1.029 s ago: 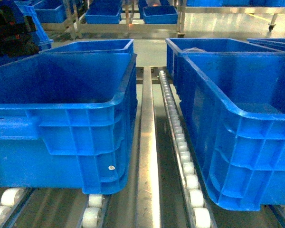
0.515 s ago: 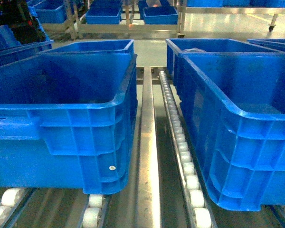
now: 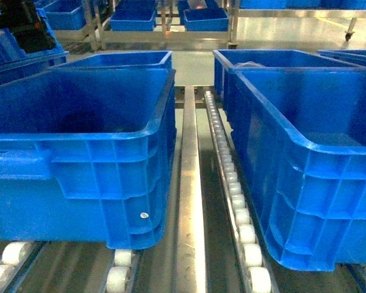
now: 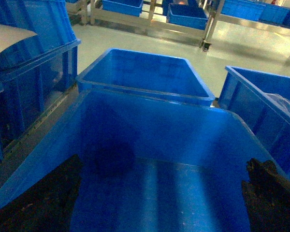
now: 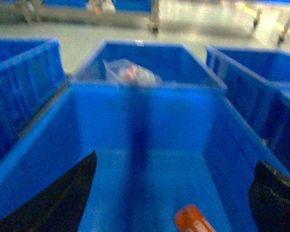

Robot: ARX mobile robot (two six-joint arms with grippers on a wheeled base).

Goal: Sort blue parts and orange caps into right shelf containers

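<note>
change: dark arm (image 3: 21,27) top left retreated | crates: unmoved

You have a roller conveyor track (image 3: 232,177) of white wheels running between the bins, with a bare steel rail (image 3: 189,201) beside it. Across the pale floor (image 4: 135,41) stands a wheeled metal rack (image 3: 165,33). A crumpled clear bag (image 5: 130,72), possibly plastic wrap, lies blurred.

Blurred orange cap (image 5: 193,220), cut off below.
</note>
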